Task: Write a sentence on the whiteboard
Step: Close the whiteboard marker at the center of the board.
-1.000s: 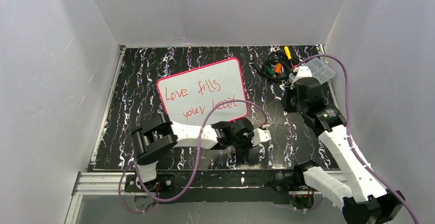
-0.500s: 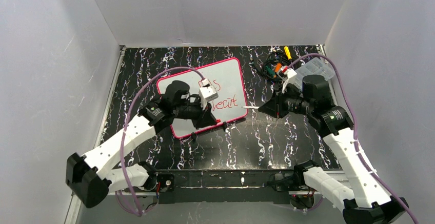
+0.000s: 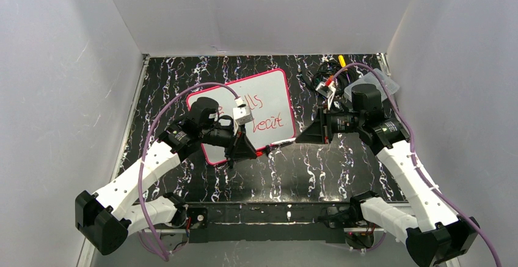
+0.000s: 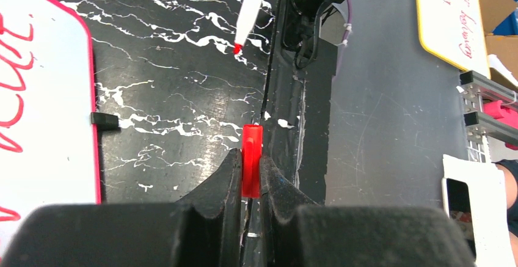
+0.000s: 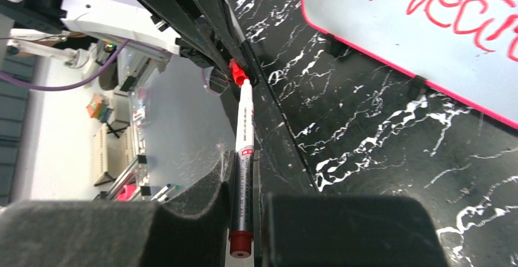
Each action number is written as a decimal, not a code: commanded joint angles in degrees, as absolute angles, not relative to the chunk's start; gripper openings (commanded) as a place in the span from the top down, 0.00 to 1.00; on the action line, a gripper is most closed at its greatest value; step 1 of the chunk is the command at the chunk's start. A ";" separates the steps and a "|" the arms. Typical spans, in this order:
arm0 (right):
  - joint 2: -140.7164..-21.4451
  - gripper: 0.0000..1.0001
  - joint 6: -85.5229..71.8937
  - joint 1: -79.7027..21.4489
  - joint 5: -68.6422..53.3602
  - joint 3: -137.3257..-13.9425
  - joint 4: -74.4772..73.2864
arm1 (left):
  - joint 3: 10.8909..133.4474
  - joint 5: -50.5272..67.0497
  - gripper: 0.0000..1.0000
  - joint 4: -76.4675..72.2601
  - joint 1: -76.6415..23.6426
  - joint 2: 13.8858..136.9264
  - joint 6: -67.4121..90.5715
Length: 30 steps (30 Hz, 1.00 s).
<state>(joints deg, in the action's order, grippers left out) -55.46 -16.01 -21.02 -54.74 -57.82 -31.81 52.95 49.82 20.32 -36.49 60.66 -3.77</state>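
left gripper clamps the red cap, right gripper pinches the marker by its barrel, tip aimed at the cap's mouth, likely for recapping (writing looks done). the sentence sits on the whiteboard lying flat just behind them.

The desk was black with white marble veining. The whiteboard was white, rimmed pink-red, its sentence red. The marker was white with a red tip; the cap red.
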 commanded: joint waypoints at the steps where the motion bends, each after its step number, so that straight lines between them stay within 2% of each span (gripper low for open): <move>1: -55.45 0.99 -17.95 -20.92 -60.61 -56.31 -27.95 | 52.98 53.49 1.00 19.58 -36.08 60.83 -2.50; 30: -57.98 0.99 -18.41 -24.04 -59.34 -54.04 -24.98 | 52.57 54.97 1.00 14.89 -35.16 62.58 1.92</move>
<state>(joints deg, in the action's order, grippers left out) -57.89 -17.89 -23.73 -59.20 -54.41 -27.92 52.95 53.06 14.96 -35.35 62.65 1.74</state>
